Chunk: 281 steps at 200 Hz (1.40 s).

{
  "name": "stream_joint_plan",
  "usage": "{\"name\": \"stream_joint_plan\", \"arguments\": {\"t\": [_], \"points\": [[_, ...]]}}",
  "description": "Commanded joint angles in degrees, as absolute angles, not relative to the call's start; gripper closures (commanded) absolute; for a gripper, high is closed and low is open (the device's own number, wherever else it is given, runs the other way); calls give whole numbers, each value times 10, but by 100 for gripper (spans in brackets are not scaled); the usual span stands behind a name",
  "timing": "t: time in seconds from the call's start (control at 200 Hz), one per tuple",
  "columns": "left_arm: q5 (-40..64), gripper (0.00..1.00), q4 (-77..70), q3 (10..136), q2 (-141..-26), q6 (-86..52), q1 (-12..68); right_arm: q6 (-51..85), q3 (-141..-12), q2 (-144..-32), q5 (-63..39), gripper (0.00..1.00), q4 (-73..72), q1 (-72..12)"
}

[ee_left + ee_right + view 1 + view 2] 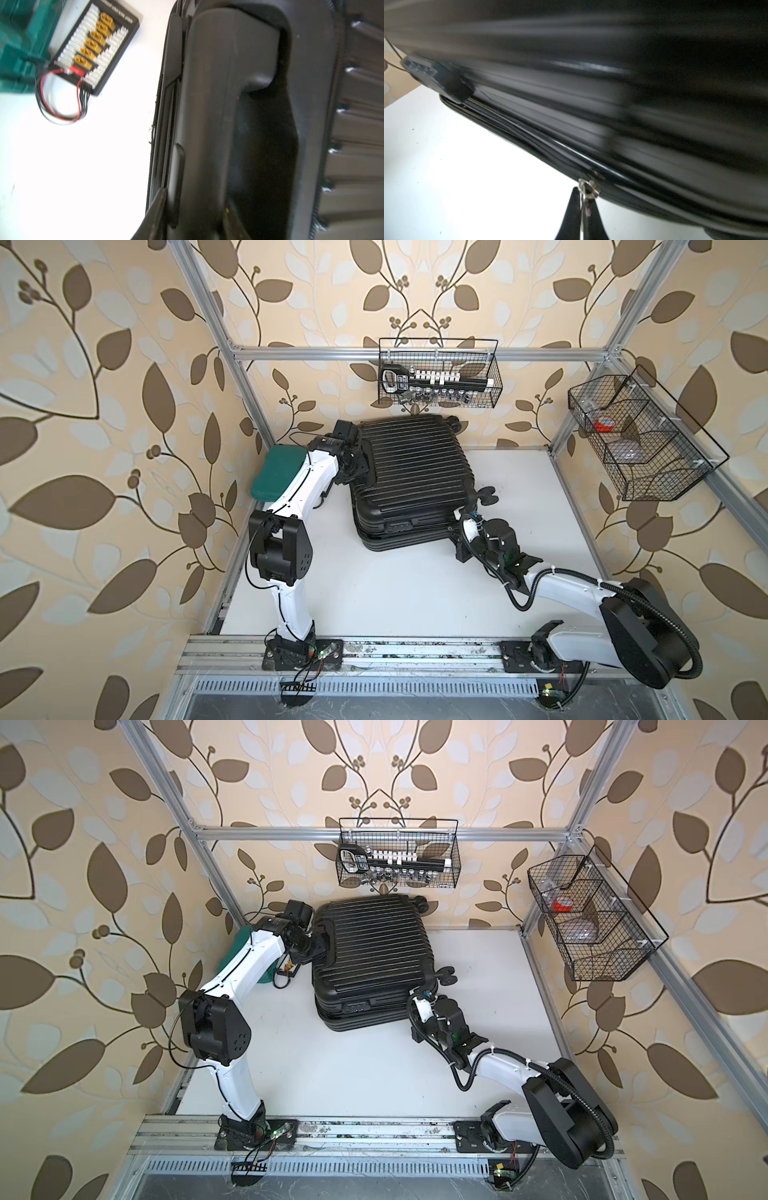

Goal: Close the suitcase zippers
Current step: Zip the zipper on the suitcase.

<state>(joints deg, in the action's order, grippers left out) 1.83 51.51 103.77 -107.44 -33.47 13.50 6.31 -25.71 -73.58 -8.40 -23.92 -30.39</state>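
Observation:
The black ribbed suitcase point(411, 472) point(370, 952) lies flat on the white table in both top views. My left gripper point(360, 466) point(194, 197) is at its left side. Its two fingers point(158, 207) press the moulded handle point(218, 104) from either side, so it is shut on that handle. The zipper track point(153, 133) point(529, 133) runs round the rim where the shell halves meet. My right gripper point(460, 547) point(582, 197) is at the near right corner, shut on a small silver zipper pull point(588, 190).
A teal tool case point(276, 475) and a black connector board with wires point(95, 43) lie left of the suitcase. Wire baskets hang on the back rail point(440, 373) and the right rail point(640, 439). Aluminium frame posts border the table.

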Motion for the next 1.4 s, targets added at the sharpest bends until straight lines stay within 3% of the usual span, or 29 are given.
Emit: {"name": "stream_joint_plan", "arguments": {"t": [0.0,0.235,0.525,0.71,0.775,0.835,0.96,1.015,1.105,1.215,1.4], "points": [[71,83,455,1028,-1035,-585,166,40,-263,-705,-139,100,-288,-359],[17,78,417,1009,-1000,-660,224,40,-282,-714,-115,100,-291,-446],[-32,86,366,952,-963,-755,266,40,-326,-754,-87,100,-307,-559],[-36,85,351,921,-945,-772,282,45,-349,-791,-56,100,-301,-582],[-40,79,359,914,-937,-761,282,47,-343,-790,-20,100,-289,-581],[-49,63,364,902,-925,-741,282,48,-332,-784,7,100,-275,-579],[-107,22,373,890,-901,-639,281,68,-294,-759,44,100,-259,-562],[-141,13,374,892,-893,-570,281,87,-272,-743,35,100,-261,-540],[-191,6,364,897,-884,-431,280,112,-233,-712,20,100,-270,-506],[-144,6,311,892,-880,-222,272,118,-201,-671,19,100,-263,-480],[-28,24,376,964,-938,45,263,131,-167,-603,0,100,-236,-424]]}}
